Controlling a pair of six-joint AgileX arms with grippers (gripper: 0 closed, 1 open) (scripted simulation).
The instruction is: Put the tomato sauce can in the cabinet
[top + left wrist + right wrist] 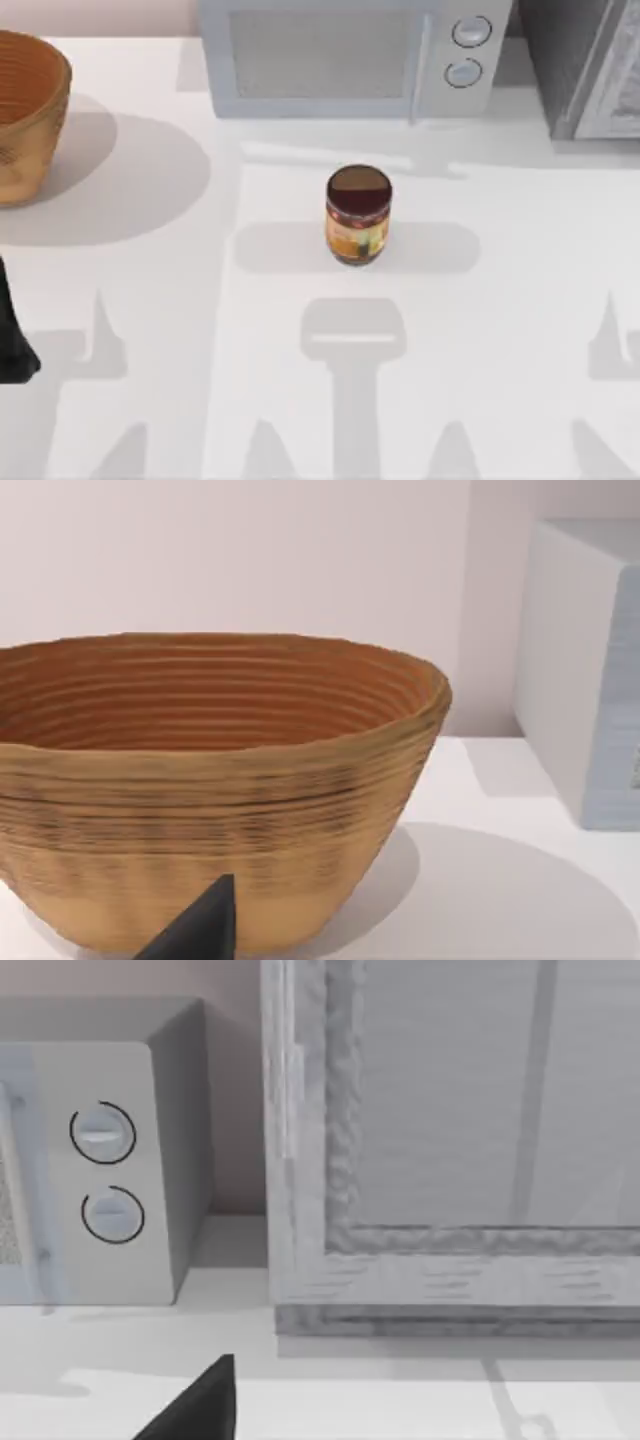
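The white desk (500, 300) carries everything. At its back right corner stands the cabinet (585, 65), a grey unit with a dark speckled side and a lighter ridged panel; the right wrist view faces its framed front (450, 1140) from close by. Just left of it along the back edge sits the pale microwave (345, 55), its two round knobs (467, 50) on the side nearest the cabinet. A woven basket (25, 115) stands at the back left, well apart from the rest, and the left wrist view looks straight at its ribbed wall (220, 810).

The tomato sauce can (358, 215) stands upright near the middle of the desk, in front of the microwave, with open desk all around it and nothing between it and the cabinet.

The left arm (12, 335) shows as a dark piece at the desk's left edge, well apart from the can. One dark fingertip of the left claw (200, 928) points toward the basket, and one of the right claw (195, 1405) toward the cabinet's base. Neither claw touches the can, and I cannot tell how wide either stands.
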